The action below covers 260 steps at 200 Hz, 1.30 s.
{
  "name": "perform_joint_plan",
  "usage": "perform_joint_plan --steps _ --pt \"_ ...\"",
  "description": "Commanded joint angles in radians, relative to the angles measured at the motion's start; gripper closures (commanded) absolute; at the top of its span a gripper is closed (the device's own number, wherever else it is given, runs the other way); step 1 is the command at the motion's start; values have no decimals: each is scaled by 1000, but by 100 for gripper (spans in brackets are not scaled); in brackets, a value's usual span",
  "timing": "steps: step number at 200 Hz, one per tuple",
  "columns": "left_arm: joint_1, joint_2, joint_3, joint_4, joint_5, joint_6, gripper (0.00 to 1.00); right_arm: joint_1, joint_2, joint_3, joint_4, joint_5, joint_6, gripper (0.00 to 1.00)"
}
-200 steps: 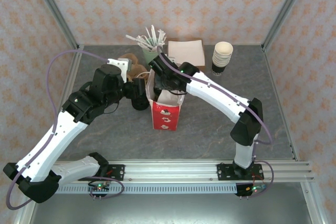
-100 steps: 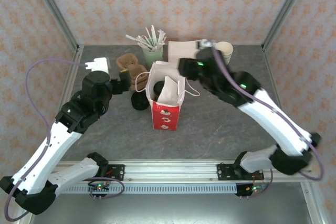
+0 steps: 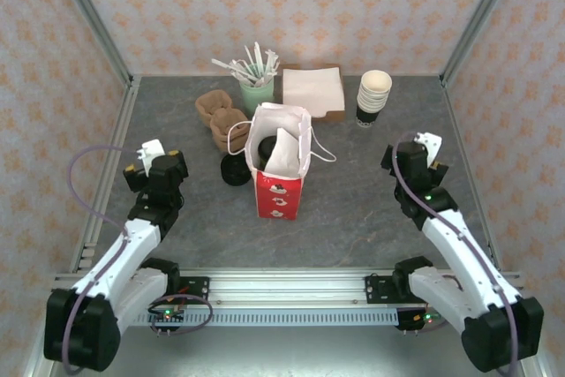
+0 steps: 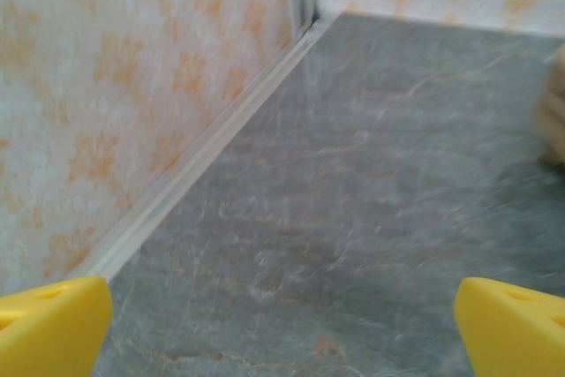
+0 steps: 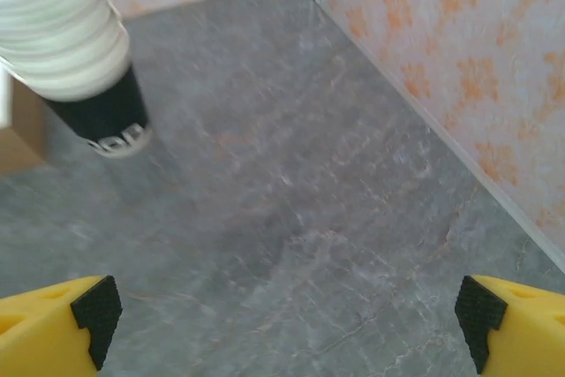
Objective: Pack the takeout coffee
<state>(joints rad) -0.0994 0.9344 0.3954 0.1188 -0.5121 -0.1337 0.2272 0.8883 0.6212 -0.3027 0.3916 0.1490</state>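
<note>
Takeout coffee is hidden, by my judgement down inside the upright red-and-white paper bag (image 3: 281,192) at mid-desk (image 3: 353,209), inward from the spread, empty left fingers (image 4: 53,324) and right fingers (image 5: 44,328), roughly equally far from each, left arm (image 3: 132,240) and right arm (image 3: 455,236) folded low near the side edges.

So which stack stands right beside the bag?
The stack of black lids, left of the red-and-white bag; the cup stack stands apart at the back right.

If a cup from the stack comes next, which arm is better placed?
Right, probably. The cup stack stands upright on the right, ahead of the right gripper with open jaws; the bag stands between it and the left gripper.
</note>
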Motion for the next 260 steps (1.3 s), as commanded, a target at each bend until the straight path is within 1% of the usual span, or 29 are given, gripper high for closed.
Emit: perform_joint_plan --steps 1,16,30,37,44,54,62,68,75,89,101,112,118,123,132,142,152,164,171,179,260 --pt "28 88 -78 338 59 -23 0 -47 59 -93 343 -22 -93 1" --pt "45 172 -103 456 83 -8 0 -91 143 -138 475 -46 -109 1" --pt "57 268 -92 534 116 24 0 -133 232 -174 605 -70 -121 1" --pt "63 316 -84 583 144 38 0 -147 271 -195 674 -75 -129 1" --pt "73 345 -65 579 201 33 0 -157 313 -218 760 -88 -146 1" --pt "77 397 -53 626 248 41 0 -170 365 -239 852 -109 -149 1" --pt "76 436 -32 618 256 44 0 -178 394 -244 902 -138 -154 1" --pt "76 471 -37 666 264 49 0 -180 417 -250 946 -155 -164 1" --pt "72 491 -50 698 300 67 0 -182 438 -250 986 -174 -161 0" --pt "72 540 -81 804 292 68 0 -193 486 -243 1026 -239 -157 1" --pt "73 533 -65 759 296 68 0 -193 547 -257 1098 -288 -176 1" --pt "70 543 -48 741 305 75 0 -193 630 -280 1221 -319 -191 1" --pt "67 545 -33 715 303 77 0 -192 648 -289 1274 -334 -200 1" --pt "59 549 -23 706 292 82 0 -193 636 -282 1247 -343 -203 1" --pt "47 554 -4 676 269 88 0 -193 608 -240 1115 -327 -190 1" --pt "41 557 -3 680 255 90 0 -193 645 -205 1103 -309 -187 1" --pt "38 556 0 672 248 91 0 -193 626 -205 1071 -311 -185 1" --pt "26 558 3 670 223 98 0 -192 634 -208 1093 -308 -187 1" --pt "26 559 3 672 222 98 0 -193 628 -203 1072 -310 -186 1" --pt "27 558 4 671 223 98 0 -192 634 -208 1093 -311 -188 1" --pt "26 559 5 668 222 98 0 -192 632 -205 1080 -312 -187 1"
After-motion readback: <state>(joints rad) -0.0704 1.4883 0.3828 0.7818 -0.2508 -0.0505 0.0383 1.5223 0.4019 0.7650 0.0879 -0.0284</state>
